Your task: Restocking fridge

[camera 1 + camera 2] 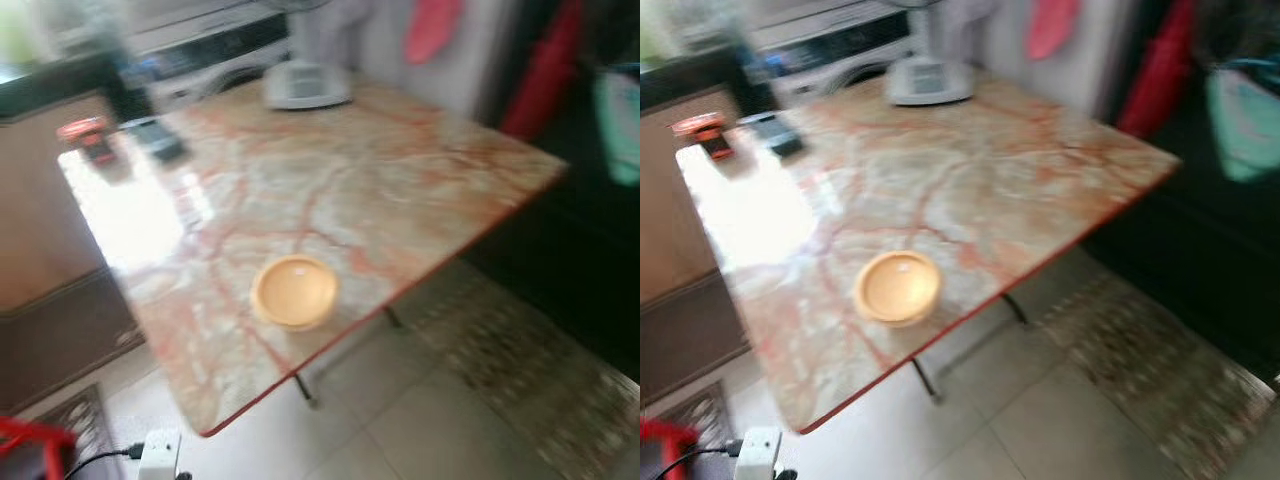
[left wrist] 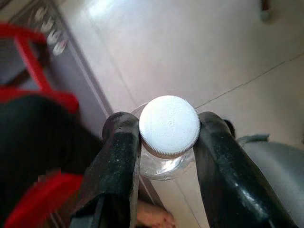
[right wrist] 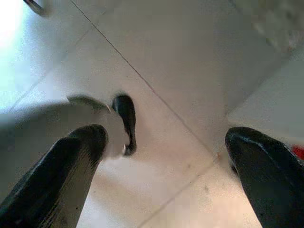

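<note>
In the left wrist view my left gripper (image 2: 169, 137) is shut on a clear bottle with a white ribbed cap (image 2: 169, 125); the two black fingers (image 2: 118, 156) clamp its neck, and pale floor tiles lie beneath. My right gripper (image 3: 164, 156) hangs open over the tiled floor, nothing between its fingers (image 3: 71, 161). The head views are blurred and show a marble-patterned table (image 1: 380, 190) with a yellow bowl (image 1: 294, 291) near its front edge.
A white appliance base (image 1: 305, 83) stands at the table's far edge, small dark and red items (image 1: 90, 140) at its left. A dark cabinet (image 1: 590, 200) flanks the right, a patterned rug (image 1: 520, 360) on the floor. A white power strip (image 1: 158, 455) lies at front left.
</note>
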`<state>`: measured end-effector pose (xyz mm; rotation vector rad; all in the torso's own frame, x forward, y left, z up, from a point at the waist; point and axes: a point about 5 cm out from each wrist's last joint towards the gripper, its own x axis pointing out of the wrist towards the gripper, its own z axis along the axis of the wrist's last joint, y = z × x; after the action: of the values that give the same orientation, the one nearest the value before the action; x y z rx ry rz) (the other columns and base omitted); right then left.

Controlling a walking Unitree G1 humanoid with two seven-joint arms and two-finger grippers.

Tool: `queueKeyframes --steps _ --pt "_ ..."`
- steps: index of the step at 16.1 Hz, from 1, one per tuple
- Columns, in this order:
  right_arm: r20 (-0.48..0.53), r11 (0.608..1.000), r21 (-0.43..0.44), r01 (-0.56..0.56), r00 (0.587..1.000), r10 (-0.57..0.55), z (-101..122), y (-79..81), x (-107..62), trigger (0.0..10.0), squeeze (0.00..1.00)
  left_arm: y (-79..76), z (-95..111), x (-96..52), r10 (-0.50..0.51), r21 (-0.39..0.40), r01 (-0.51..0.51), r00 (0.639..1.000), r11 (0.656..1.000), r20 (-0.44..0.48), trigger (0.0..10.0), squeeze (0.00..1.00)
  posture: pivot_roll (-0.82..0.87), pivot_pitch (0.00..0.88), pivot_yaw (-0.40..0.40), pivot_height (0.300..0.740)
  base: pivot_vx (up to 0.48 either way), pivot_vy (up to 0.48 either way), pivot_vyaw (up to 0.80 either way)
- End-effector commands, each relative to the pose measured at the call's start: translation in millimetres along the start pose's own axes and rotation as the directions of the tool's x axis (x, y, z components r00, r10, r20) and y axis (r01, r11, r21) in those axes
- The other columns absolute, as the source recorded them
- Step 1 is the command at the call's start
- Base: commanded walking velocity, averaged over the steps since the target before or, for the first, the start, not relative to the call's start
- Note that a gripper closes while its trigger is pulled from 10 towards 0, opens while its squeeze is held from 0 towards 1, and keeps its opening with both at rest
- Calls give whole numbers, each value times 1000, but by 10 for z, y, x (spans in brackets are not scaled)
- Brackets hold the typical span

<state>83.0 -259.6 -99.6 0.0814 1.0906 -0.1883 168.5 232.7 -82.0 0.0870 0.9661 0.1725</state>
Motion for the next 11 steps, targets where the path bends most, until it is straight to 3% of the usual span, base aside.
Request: queueKeyframes --steps 1,3,11 --pt "-5 1000 13 -10 1000 10 -58 8 -15 10000 0 57 -96 -18 27 -19 -28 999 999 -35 10000 0 -4 37 114 740 0 0 0" --pt "-4 1000 15 -11 1000 11 -74 -11 -26 10000 0 56 -104 -19 28 -26 -29 999 999 -41 10000 0 -2 38 113 740 0 0 0" --pt "9 998 56 -1 1000 1 -64 -32 -29 10000 0 59 -101 -18 35 -39 -36 999 999 -40 10000 0 -2 39 114 740 0 281 0"
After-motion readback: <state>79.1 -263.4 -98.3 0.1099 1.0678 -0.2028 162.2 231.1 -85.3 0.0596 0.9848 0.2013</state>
